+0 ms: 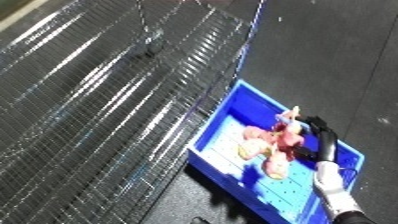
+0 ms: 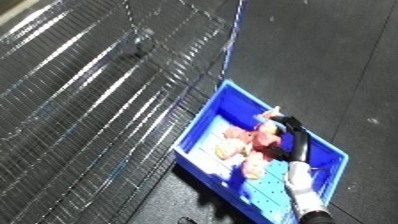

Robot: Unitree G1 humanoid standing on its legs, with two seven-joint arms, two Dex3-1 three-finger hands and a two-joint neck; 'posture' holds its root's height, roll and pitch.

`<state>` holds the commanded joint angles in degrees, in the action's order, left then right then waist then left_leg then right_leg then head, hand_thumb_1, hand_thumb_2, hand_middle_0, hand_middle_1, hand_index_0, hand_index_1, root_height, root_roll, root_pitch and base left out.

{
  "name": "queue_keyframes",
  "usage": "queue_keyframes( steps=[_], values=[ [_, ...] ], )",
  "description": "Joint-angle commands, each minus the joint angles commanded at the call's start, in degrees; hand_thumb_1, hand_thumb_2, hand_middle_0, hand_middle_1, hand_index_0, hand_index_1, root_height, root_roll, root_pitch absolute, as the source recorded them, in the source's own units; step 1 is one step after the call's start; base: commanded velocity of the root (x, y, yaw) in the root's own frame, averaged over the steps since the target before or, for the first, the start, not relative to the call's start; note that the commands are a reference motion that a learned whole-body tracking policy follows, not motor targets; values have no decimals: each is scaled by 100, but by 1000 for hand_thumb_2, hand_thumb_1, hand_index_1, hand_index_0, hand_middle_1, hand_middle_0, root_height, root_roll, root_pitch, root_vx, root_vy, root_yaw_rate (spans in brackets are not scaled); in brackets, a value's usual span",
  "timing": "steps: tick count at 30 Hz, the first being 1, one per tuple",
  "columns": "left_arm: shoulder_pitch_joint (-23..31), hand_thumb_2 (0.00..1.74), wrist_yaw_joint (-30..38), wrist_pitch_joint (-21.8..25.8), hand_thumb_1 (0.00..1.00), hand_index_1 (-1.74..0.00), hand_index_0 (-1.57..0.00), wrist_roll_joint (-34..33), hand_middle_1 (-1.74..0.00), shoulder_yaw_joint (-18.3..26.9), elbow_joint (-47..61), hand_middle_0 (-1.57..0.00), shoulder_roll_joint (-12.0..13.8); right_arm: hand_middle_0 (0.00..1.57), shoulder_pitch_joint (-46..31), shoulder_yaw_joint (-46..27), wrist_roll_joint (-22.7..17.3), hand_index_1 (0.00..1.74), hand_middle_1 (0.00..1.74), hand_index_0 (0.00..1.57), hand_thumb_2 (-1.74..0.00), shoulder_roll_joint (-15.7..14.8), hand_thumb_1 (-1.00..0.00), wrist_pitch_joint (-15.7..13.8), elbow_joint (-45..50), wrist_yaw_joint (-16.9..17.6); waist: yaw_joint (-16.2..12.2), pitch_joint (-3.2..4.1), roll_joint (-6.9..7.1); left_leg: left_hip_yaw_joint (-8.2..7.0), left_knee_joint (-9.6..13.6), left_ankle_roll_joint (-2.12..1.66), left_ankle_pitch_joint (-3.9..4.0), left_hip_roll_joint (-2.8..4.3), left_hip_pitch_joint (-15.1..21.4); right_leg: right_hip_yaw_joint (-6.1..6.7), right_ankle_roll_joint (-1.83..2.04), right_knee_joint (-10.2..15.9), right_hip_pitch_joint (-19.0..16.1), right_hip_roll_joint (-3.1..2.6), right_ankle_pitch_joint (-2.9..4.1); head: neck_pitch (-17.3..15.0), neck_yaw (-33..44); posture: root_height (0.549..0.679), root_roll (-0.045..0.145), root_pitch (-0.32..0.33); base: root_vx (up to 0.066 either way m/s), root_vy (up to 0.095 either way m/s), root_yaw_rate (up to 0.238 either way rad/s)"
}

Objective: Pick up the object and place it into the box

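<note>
Your right hand (image 1: 318,137) reaches into the blue bin (image 1: 210,134) from five o'clock, its black fingers curled round the pink and red object (image 1: 282,131), which sits over the bin's middle. Pale pink parts of the object show at its eight o'clock. A wire rack (image 1: 98,100) spreads toward ten o'clock.

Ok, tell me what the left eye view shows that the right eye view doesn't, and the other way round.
Only the left eye view: nothing extra that I can make out; it just frames the scene slightly further left. Only the right eye view: more dark floor to the right of the bin. Both share the blue bin, the pink and yellowish object inside it, the right robot hand over that object, and the wire mesh surface. Whether its fingers grip is unclear.
</note>
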<state>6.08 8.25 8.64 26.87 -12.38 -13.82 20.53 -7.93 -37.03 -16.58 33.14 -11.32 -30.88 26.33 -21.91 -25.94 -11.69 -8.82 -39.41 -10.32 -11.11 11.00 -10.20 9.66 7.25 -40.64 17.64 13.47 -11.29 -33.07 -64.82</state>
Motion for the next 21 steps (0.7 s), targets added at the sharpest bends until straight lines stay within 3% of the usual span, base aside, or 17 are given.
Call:
queue_keyframes(
  steps=[1,4,11,21],
  values=[
    [-16,1740,2,13,1000,-1740,-1570,-1,-1740,-16,-9,-1570,-8,0,8,-8,-5,0,0,0,0,35,0,-1,-58,0,-20,-14,-18,-15,-5,-4,-6,-3,3,14,-5,-21,17,1,-15,2,0,634,115,-189,-8,10,-100],
    [-49,1740,1,50,1000,-1740,-1570,-17,-1740,-46,-10,-1570,-18,0,19,-29,-22,0,0,0,0,103,0,-10,-186,-1,-54,-29,-56,-50,-6,-11,-20,-2,8,44,-11,-42,47,6,-48,10,7,634,120,-184,-2,-2,-86],
    [-15,1740,-43,72,1000,-1740,-1570,-21,-1740,-11,80,-1570,18,0,-81,-36,-102,0,0,0,0,92,0,-72,-277,-97,-42,34,-38,-51,55,-18,-11,38,5,22,13,60,5,13,-67,-48,240,638,121,-172,10,-10,-5],
    [217,1740,9,-21,1000,-1740,-1570,-27,-1740,351,108,-1570,-24,0,-102,492,253,0,0,0,0,-305,0,-77,1079,-372,174,81,159,35,142,9,33,65,18,-106,39,139,-128,-16,-61,-247,1133,640,106,-171,12,-6,76]
  ],
)
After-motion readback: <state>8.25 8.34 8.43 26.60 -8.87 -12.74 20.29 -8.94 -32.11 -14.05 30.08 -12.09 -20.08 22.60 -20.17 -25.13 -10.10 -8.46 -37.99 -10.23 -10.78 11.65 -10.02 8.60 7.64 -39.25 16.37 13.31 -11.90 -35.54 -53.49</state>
